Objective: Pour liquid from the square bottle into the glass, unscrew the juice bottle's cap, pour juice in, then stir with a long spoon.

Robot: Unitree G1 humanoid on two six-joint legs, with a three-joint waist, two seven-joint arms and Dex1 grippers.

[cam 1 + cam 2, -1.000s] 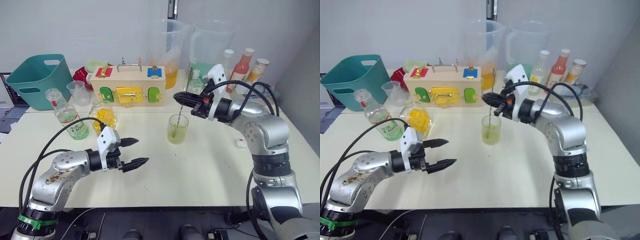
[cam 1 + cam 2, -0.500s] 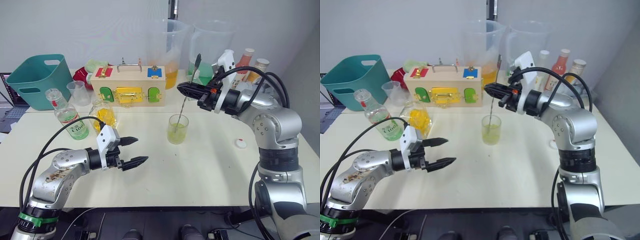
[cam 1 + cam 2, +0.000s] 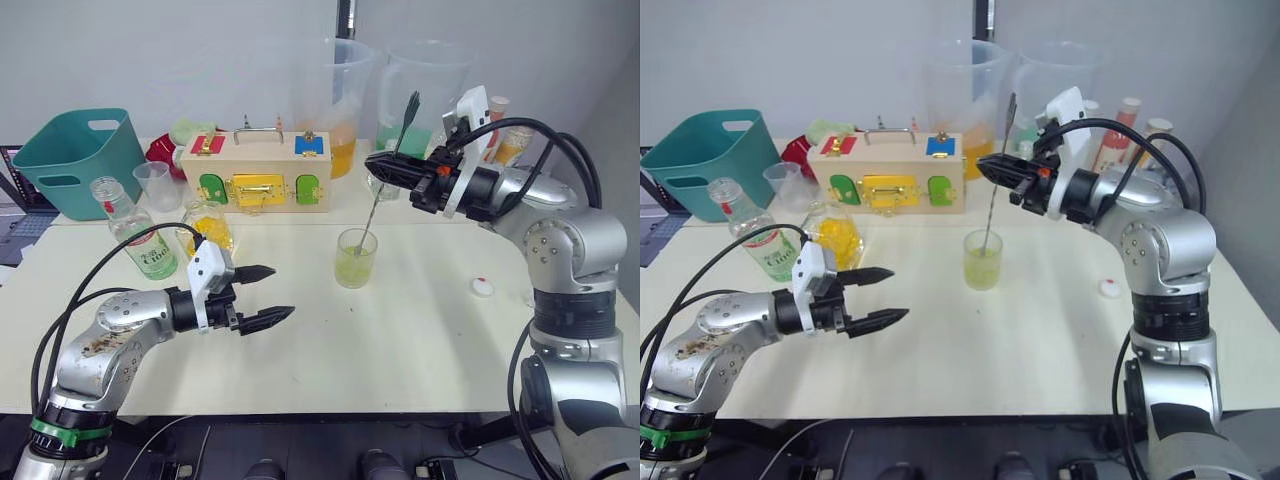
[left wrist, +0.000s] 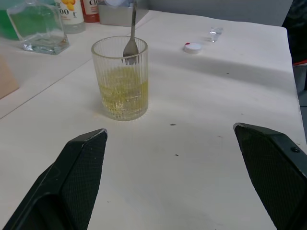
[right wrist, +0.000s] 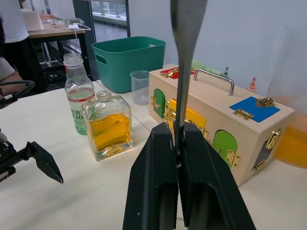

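Green-and-white labelling wraps the clear round juice bottle (image 3: 128, 233) at the left of the cream desk (image 3: 420, 340); the print looks like large green letters, but I cannot read a word for certain. It stands uncapped with pale green juice low inside. Just beside it, toward the middle, sits the squat clear square bottle (image 3: 207, 232) holding yellow-orange liquid, no stopper on its neck.

Near the desk's centre stands the clear ribbed glass (image 3: 356, 258), partly filled with yellow-green liquid. A long thin silver spoon (image 3: 385, 170) slants up out of it, its lower end inside the glass, its upper part clamped between the right gripper's (image 3: 378, 166) black jaws above and slightly behind the glass. The small white cap (image 3: 483, 288) lies on bare desk to the right of the glass, well apart from it.

The left gripper (image 3: 268, 293) hovers low over the front of the desk with its jaws spread wide and empty, the glass well ahead of them across open surface. Plenty of clear desk lies between that gripper, the glass and the front edge.

Behind stand a wooden latch box (image 3: 255, 177) with coloured doors, a teal plastic basket (image 3: 80, 150), a small clear plastic cup (image 3: 153, 184) and two large clear jugs (image 3: 338, 95).
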